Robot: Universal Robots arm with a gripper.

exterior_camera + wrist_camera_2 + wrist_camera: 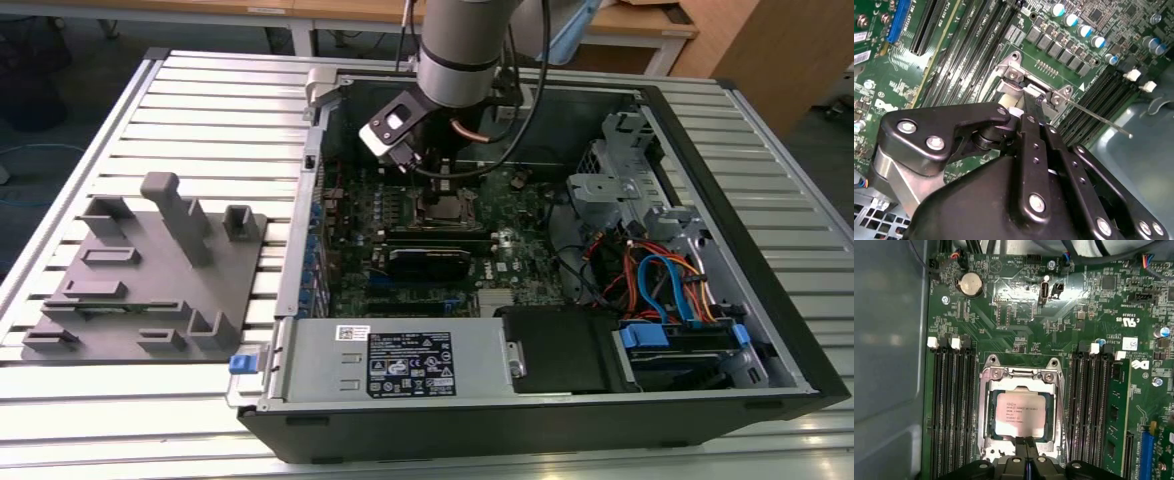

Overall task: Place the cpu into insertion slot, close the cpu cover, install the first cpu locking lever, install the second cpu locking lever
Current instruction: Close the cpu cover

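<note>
The cpu (1016, 413), a flat square with a silvery top, lies in the insertion slot (988, 412) on the green board. The silver cpu cover (1021, 374) lies flat around it, the chip showing through its window. My gripper (1026, 446) is shut, with its tips together at the cover's edge beside the chip and nothing held between them. In the second wrist view the black gripper (1035, 122) stands over the slot (1013, 75), and a thin metal locking lever (1099, 118) sticks out sideways, unlatched. The exterior view shows the arm reaching down into the case at the slot (438, 207).
Long black memory slots (951, 410) flank the socket on both sides. A grey power supply box (387, 362) sits at the case front, and a drive cage with coloured cables (667, 280) at the exterior view's right. A grey fixture tray (147, 280) lies on the table outside the case.
</note>
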